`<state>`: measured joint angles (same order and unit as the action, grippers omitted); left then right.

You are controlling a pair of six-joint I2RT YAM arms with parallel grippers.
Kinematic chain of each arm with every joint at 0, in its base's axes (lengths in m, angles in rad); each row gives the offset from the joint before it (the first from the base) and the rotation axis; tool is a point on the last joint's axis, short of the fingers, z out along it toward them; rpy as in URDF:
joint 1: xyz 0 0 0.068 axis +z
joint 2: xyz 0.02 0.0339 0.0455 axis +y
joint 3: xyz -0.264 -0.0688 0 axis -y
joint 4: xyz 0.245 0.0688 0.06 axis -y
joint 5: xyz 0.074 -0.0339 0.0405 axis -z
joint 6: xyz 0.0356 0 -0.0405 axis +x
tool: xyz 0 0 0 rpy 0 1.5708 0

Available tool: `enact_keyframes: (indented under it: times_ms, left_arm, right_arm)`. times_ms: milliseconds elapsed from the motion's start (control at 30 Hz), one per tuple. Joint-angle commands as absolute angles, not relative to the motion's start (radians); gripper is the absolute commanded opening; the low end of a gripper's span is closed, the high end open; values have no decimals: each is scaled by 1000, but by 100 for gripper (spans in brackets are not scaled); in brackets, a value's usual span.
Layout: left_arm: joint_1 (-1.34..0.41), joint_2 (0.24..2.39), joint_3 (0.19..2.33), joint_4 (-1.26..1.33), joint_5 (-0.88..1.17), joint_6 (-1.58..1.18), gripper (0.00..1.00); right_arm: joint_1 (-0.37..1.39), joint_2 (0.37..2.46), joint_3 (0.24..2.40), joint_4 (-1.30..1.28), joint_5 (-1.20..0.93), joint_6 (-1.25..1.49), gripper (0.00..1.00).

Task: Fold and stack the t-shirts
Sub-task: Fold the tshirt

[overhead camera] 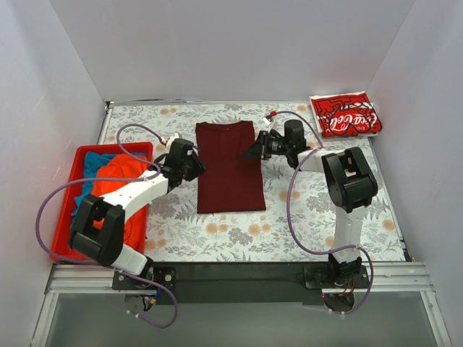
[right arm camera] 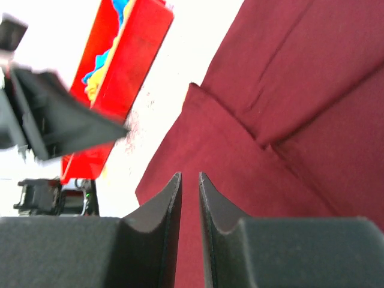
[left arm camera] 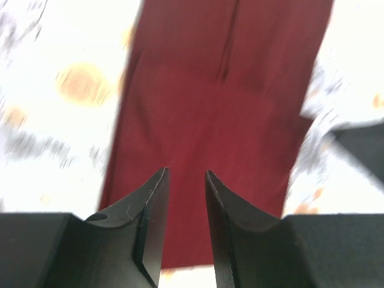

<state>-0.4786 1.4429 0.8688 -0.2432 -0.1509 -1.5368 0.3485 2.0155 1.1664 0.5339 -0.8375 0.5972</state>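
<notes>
The dark maroon t-shirt (overhead camera: 230, 168) lies flat mid-table, folded into a long narrow strip (left arm camera: 222, 90), with a folded sleeve layer showing (right arm camera: 288, 120). My left gripper (overhead camera: 195, 165) hovers at its left edge, jaws slightly open and empty (left arm camera: 186, 171). Over the shirt's right edge my right gripper (overhead camera: 253, 150) has its jaws a narrow gap apart, holding nothing (right arm camera: 190, 174). The red Coca-Cola t-shirt (overhead camera: 346, 114) sits folded at the back right corner. Crumpled together in the bin are the orange t-shirt (overhead camera: 119, 177) and the blue t-shirt (overhead camera: 98, 160).
A red plastic bin (overhead camera: 116, 147) stands at the table's left side, also seen past the shirt (right arm camera: 129, 54). White walls close in the floral tablecloth (overhead camera: 311, 217) on three sides. Purple cables loop beside both arms.
</notes>
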Motion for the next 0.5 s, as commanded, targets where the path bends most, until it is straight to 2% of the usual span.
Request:
enact_keyframes:
  times_ms: [0, 300, 467]
  left_arm:
    - [-431, 1532, 931, -69, -35, -1500, 29]
    - [-334, 1824, 1003, 28, -2, -1506, 25]
    - [-293, 1888, 1022, 6, 49, -1517, 24]
  right_arm:
    - [316, 2040, 1089, 684, -911, 686, 23]
    - [239, 2209, 1091, 752, -905, 709, 23]
    - [216, 2195, 1068, 758, -884, 707, 23]
